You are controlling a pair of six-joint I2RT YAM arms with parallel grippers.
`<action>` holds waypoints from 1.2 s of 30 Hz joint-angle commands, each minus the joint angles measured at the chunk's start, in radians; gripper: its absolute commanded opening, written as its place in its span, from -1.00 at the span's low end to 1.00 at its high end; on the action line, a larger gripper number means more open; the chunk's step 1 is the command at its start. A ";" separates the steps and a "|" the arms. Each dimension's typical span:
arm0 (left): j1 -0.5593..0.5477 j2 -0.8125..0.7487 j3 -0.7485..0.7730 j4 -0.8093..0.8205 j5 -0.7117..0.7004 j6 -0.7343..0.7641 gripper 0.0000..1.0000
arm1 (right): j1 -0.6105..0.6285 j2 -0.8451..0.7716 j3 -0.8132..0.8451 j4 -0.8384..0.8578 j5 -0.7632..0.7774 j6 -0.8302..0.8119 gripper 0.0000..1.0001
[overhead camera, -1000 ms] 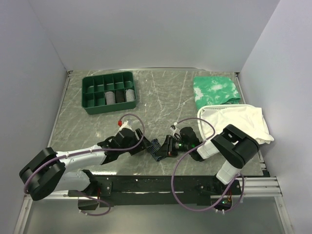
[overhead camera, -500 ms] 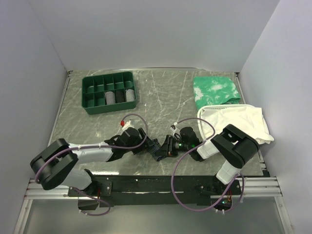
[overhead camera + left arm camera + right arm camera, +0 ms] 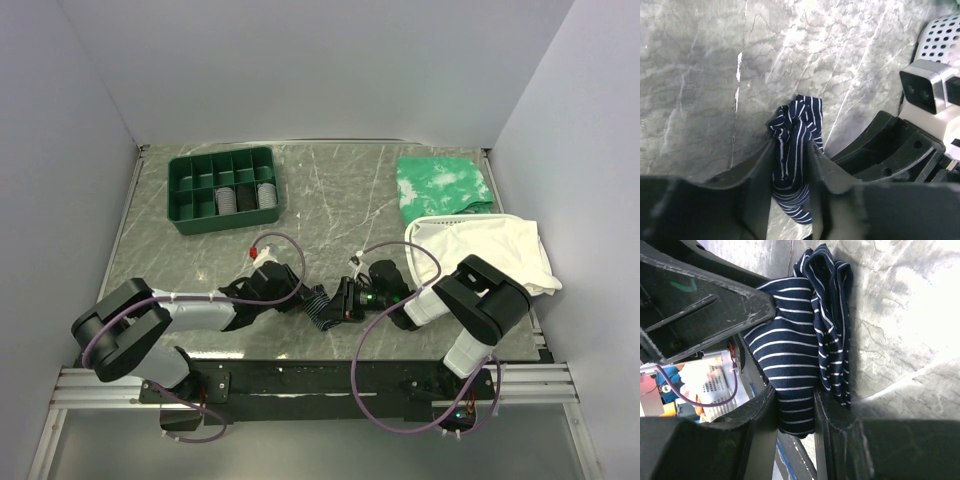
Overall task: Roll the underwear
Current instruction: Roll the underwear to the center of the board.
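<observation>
Underwear (image 3: 796, 117): a small navy garment with thin white stripes, bunched into a narrow, crumpled bundle. It sits near the front edge of the table (image 3: 330, 200), about mid-width, held between the two grippers.

Left gripper (image 3: 790, 150): the fingers are drawn in close on the underwear, with striped cloth pinched between them. One end of the bundle pokes out past the tips and rests on the table (the other end trails back toward the wrist).

Right gripper (image 3: 795, 397): narrowly closed and gripping the underwear. Cloth fills the gap between its fingers, and loose folds spill out beyond the tips.

Grippers together: they meet the bundle from opposite sides, tips pointing at each other and very near. In the right wrist view a black finger of the left gripper lies against the cloth.

Table surface: grey-green stone pattern with pale veins.

Tray (image 3: 222, 190): green, split into compartments, at the far left of the table. A few front-row compartments hold light and dark items (too small to tell what they are).

Green-and-white cloth (image 3: 443, 185): lies at the far right of the table.

White cloth (image 3: 495, 250): heaped on the right, just in front of the green-and-white cloth and overlapping its near edge, beside the right arm.
</observation>
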 commanded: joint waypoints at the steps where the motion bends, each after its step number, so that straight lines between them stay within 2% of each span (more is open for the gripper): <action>1: -0.005 0.022 0.011 0.026 0.017 0.006 -0.40 | -0.004 -0.022 0.033 -0.108 0.018 -0.066 -0.17; 4: -0.005 0.028 0.028 0.002 0.013 0.020 -0.49 | -0.001 -0.099 0.075 -0.223 0.041 -0.133 0.12; 6: -0.007 0.028 0.050 -0.018 0.008 0.033 -0.56 | 0.006 -0.203 0.130 -0.396 0.084 -0.191 0.24; 9: -0.005 0.009 0.077 -0.084 -0.024 0.058 -0.60 | 0.048 -0.368 0.214 -0.677 0.265 -0.320 0.53; 11: -0.005 -0.007 0.093 -0.147 -0.058 0.079 -0.61 | 0.068 -0.474 0.252 -0.818 0.390 -0.394 0.59; 14: -0.002 -0.027 0.122 -0.198 -0.085 0.110 -0.61 | 0.074 -0.559 0.280 -0.933 0.510 -0.448 0.61; 17: 0.008 -0.041 0.143 -0.273 -0.107 0.127 -0.63 | 0.075 -0.595 0.283 -0.978 0.583 -0.472 0.61; 22: 0.042 -0.083 0.116 -0.334 -0.095 0.135 -0.63 | 0.117 -0.572 0.291 -0.975 0.589 -0.495 0.60; 27: 0.074 -0.112 0.122 -0.430 -0.089 0.135 -0.64 | 0.287 -0.481 0.360 -0.967 0.673 -0.514 0.56; 36: 0.099 -0.095 0.133 -0.456 -0.052 0.119 -0.61 | 0.437 -0.265 0.492 -0.923 0.751 -0.587 0.61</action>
